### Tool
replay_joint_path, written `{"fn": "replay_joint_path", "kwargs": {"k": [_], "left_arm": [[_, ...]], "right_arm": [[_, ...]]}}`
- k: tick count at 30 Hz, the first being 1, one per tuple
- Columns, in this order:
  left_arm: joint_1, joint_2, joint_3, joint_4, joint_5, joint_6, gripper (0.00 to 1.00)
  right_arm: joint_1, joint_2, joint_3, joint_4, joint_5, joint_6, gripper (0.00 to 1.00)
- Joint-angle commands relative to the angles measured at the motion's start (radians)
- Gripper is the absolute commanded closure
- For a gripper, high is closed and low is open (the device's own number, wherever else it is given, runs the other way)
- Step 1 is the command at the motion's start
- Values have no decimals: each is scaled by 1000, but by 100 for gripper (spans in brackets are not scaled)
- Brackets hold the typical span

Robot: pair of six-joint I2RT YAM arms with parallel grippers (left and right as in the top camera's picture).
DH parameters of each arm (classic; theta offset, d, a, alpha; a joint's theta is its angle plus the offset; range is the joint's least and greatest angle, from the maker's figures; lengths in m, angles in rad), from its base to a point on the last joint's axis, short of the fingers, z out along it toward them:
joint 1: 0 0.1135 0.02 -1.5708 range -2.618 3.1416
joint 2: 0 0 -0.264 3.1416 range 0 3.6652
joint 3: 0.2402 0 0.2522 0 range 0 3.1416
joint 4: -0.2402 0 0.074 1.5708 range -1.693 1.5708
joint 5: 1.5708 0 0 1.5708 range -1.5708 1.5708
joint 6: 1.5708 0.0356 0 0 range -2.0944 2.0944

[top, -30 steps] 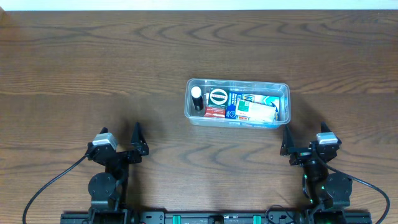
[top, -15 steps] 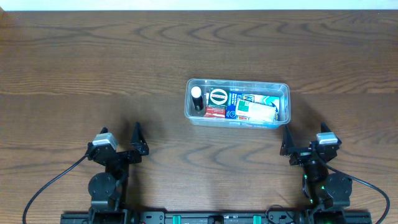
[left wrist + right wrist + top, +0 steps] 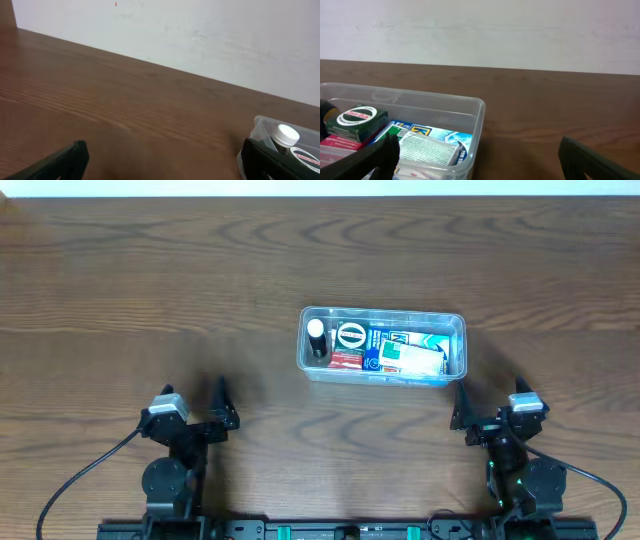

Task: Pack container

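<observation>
Clear container (image 3: 456,328) full of packets (image 3: 412,356).

We find the container (image 3: 382,312) on the table (image 3: 150,300), right of centre, packets (image 3: 410,358) inside, ahead of our right gripper (image 3: 489,395).

Bright, even light from above over my counter (image 3: 150,290); soft shadow falls right of container (image 3: 384,311). Wood grain sharp overhead. My jaws blurred, dark at near edge of wrist views; far wall (image 3: 200,30) washed pale.
</observation>
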Motion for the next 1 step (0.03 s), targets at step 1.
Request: {"fn": "replay_joint_path", "kwargs": {"k": [1], "left_arm": [[-2,-6,-21,-37,-8,13,2]], "right_arm": [[6,-8,-6,0,11,-22,1]]}}
